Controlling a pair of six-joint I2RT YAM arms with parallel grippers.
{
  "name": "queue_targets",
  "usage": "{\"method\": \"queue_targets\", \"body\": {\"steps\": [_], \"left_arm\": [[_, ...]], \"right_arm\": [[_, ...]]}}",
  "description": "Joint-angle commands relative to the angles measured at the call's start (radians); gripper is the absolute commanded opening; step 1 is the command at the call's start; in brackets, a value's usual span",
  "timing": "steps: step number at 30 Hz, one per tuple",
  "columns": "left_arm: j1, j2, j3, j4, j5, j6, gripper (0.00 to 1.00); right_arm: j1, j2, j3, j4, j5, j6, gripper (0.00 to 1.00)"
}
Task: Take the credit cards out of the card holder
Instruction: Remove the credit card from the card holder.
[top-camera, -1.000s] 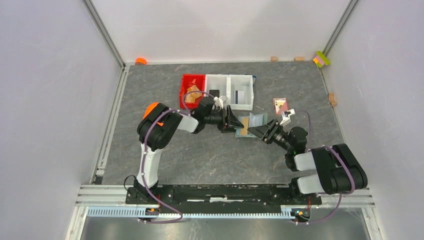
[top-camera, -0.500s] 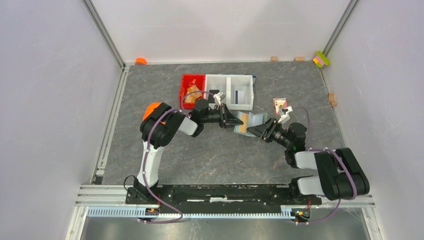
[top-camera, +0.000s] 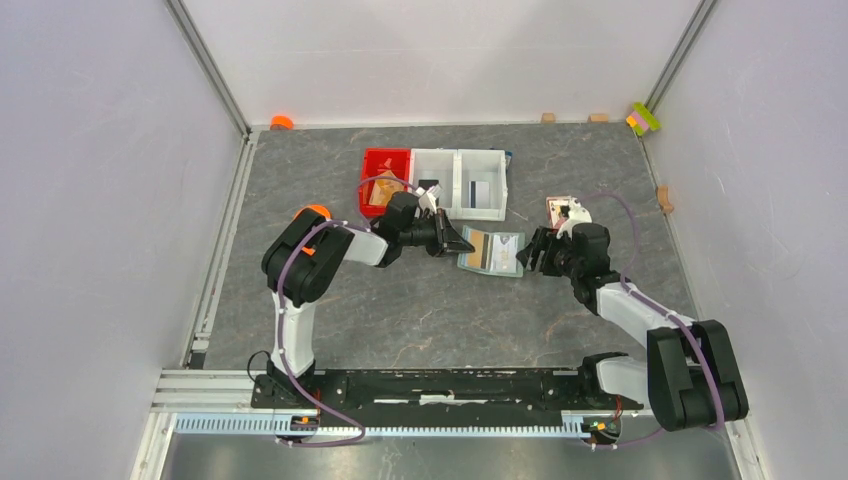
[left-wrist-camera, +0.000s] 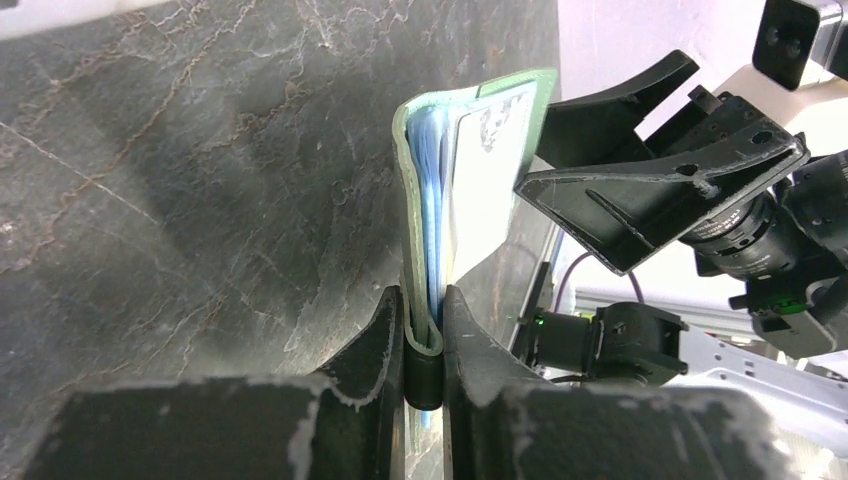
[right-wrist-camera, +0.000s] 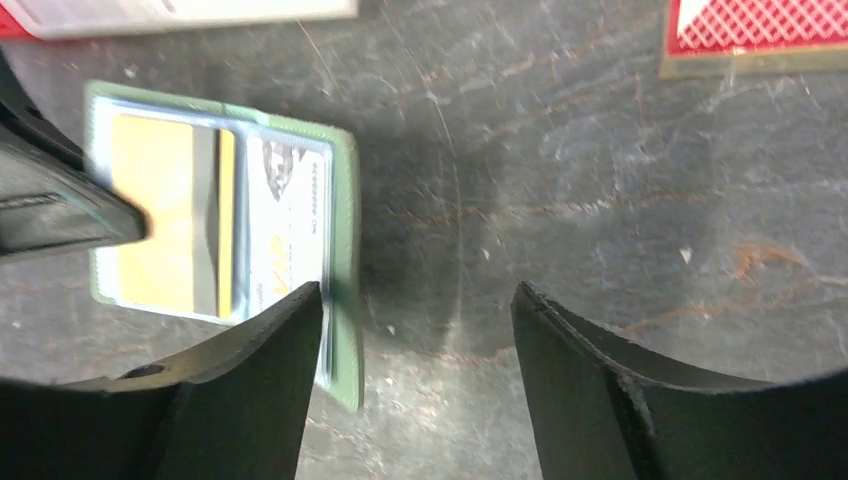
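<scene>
We see one left gripper (left-wrist-camera: 424, 312) pinching the left edge of the one card holder (top-camera: 492, 252), held open above the table (top-camera: 400, 300); two credit cards (right-wrist-camera: 165, 225) show inside; one right gripper (right-wrist-camera: 418, 300), spread, hovers just beside

Plain white walls (top-camera: 440, 60) enclose a dark grey marbled tabletop (top-camera: 420, 310).

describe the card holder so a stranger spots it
Above the grey table, look in front of the row of red and white bins, between the two arms. The card holder is there, open, its edge pinched by the left end effector. It alone is sage green with a yellow card inside, unlike the red-patterned square nearby.
</scene>
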Motion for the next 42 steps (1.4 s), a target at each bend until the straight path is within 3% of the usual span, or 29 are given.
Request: {"method": "queue_targets", "body": {"steps": [1, 7, 13, 27, 42], "left_arm": [[-0.008, -0.039, 0.024, -0.053, -0.011, 0.097, 0.03], [-0.014, -0.051, 0.017, 0.004, 0.026, 0.087, 0.03], [-0.027, -0.066, -0.017, 0.209, 0.1, 0.014, 0.03], [-0.031, -0.043, -0.075, 0.671, 0.184, -0.215, 0.02], [-0.045, -0.049, -0.078, 0.793, 0.22, -0.258, 0.02]], "right_arm": [[-0.001, -0.048, 0.015, -0.06, 0.02, -0.109, 0.7], [-0.002, -0.137, 0.005, 0.027, -0.181, -0.121, 0.51], [-0.001, -0.116, 0.015, 0.102, -0.371, -0.058, 0.4], [-0.003, -0.144, 0.026, 0.112, -0.409, -0.015, 0.36], [-0.004, -0.123, 0.006, 0.236, -0.46, 0.09, 0.26]]}}
